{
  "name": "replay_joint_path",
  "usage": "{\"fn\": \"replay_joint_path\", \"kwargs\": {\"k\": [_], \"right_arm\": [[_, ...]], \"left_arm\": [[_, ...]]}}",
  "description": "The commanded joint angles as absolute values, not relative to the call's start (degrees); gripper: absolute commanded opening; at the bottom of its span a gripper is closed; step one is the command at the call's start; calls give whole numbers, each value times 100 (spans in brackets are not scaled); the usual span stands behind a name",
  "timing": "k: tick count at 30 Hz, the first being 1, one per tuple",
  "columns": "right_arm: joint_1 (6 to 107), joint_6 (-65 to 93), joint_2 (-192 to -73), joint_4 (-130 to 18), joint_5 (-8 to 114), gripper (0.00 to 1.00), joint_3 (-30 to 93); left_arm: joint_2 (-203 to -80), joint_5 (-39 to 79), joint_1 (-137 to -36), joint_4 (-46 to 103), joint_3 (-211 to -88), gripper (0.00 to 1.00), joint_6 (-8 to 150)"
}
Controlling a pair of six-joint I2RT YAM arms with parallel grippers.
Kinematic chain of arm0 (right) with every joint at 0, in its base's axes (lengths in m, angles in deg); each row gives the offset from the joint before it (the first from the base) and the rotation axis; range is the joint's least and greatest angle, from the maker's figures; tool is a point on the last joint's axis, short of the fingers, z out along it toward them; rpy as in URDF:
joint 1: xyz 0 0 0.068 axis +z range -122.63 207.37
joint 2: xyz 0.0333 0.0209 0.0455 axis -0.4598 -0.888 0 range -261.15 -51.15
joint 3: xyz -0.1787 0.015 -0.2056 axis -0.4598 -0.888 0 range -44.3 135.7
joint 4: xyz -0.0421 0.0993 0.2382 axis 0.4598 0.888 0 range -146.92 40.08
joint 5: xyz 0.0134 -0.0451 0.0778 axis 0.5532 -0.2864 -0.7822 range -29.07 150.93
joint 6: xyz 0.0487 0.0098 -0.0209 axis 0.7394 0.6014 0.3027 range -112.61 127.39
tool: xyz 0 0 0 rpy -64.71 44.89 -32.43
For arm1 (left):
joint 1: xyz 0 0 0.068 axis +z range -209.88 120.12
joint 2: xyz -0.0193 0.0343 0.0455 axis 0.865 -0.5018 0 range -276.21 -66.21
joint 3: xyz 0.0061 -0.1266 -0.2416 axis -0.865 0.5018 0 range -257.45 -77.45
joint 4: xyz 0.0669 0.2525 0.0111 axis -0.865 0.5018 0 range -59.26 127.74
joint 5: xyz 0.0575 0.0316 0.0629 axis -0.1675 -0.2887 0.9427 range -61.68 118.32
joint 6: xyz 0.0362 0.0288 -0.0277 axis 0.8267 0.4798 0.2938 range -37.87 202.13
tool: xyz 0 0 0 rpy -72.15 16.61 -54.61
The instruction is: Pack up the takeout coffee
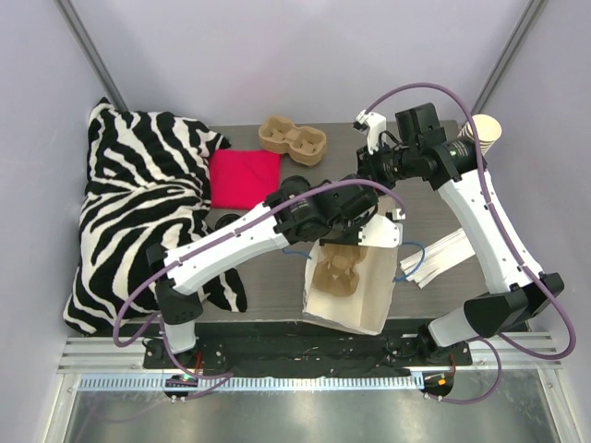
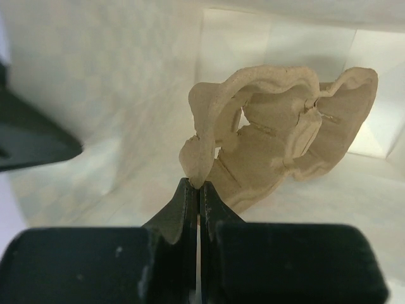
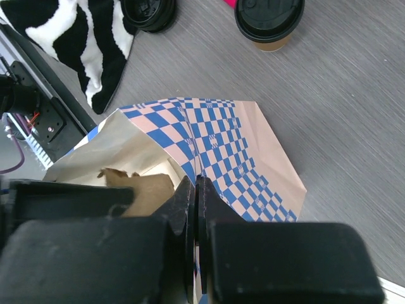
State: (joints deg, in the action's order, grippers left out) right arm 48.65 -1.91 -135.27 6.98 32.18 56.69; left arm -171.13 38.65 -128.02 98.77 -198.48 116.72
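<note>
The takeout coffee [image 3: 269,22], a tan cup with a black lid, stands on the table beyond the bag in the right wrist view; the left arm hides it in the top view. A paper bag [image 1: 355,305], blue-checked outside [image 3: 240,158], stands open at the table's near edge. My left gripper [image 2: 200,185] reaches into the bag [image 1: 346,237] and is shut on the rim of a tan pulp cup carrier [image 2: 278,139], which also shows in the top view [image 1: 334,272]. My right gripper [image 3: 196,182] is shut on the bag's far rim [image 1: 380,210].
A loose black lid [image 3: 149,12] lies by the zebra pillow [image 1: 138,212]. A second pulp carrier [image 1: 293,138] and a red cloth [image 1: 243,177] lie at the back. A stack of lidless cups [image 1: 485,134] stands back right. White wrapped straws lie right of the bag.
</note>
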Motion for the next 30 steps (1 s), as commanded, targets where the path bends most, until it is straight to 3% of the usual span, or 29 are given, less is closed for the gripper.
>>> {"fn": "replay_joint_path", "kwargs": {"k": [1,25,30], "right_arm": [[4891,-158,-13289,390,2929,1,5555],[4882,-228,-13263,223,2876,1,5176],[4882,-237,-13263,223,2876,1,5150]], "left_arm": [[-17238,3412,-12782,9745,-19821,1,11483],[-17765,2850,-12299,9551,-19276,7,11395],[-17643,2850,-12255,9411,-19416,30,11351]]}}
